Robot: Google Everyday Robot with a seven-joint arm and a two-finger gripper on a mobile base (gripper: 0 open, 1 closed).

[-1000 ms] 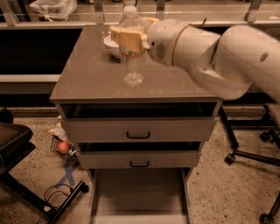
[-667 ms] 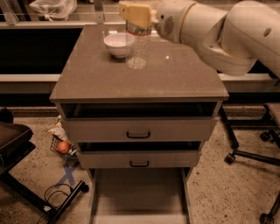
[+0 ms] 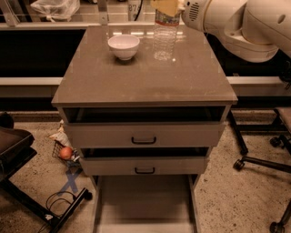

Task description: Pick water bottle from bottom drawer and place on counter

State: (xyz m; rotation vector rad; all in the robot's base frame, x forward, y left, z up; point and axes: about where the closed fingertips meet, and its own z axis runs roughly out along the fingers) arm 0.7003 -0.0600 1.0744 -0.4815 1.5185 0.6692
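A drawer cabinet fills the middle of the view, and its glossy grey-brown worktop slightly overhangs the sides. The robot's thick white arm comes in from the upper right, above the worktop's far right corner. At the foot of the cabinet the bottom drawer is pulled far out, with a plain flat floor and nothing lying on the part that shows. The two upper drawers with black handles each stand a little way out. A dark chair is at the left edge, and a wheeled chair base stands on the speckled floor to the right.

A white bowl sits on the far left part of the worktop. Just beside it, to its right, the water bottle hangs upright from the claw, with its base above the worktop. The claw is at the top edge of the view, clamped around the top of the water bottle. The cap is above its tan pads, out of view. A small round reddish-orange thing lies in a wire basket on the floor left of the cabinet.
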